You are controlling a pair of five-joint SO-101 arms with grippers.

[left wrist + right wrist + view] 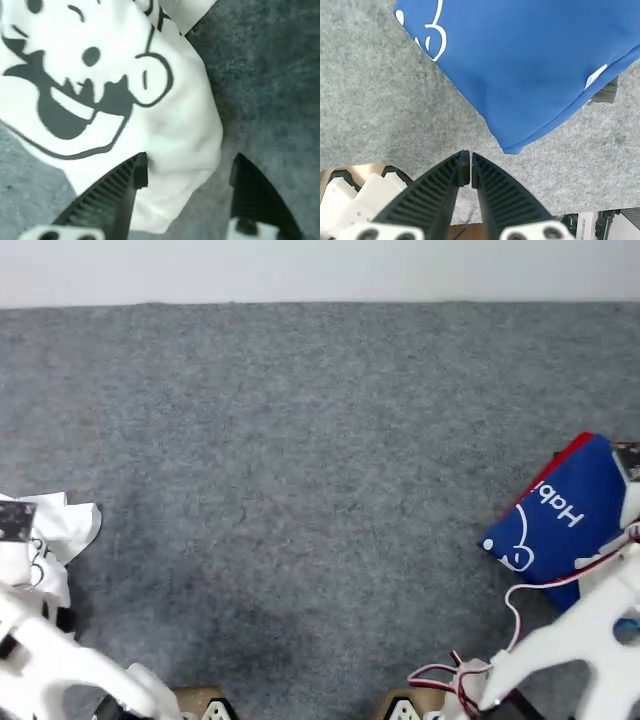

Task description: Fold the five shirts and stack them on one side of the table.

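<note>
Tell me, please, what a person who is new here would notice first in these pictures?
The bright blue shirt with white print stands out at the right edge of the grey table, with the shut right gripper just off its corner. At the left edge lies a crumpled white shirt bearing a black cartoon face, and the open left gripper sits over its edge.

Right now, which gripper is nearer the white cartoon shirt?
Left. The left gripper is open over the white cartoon shirt; the right gripper is shut beside the blue shirt, across the table.
</note>
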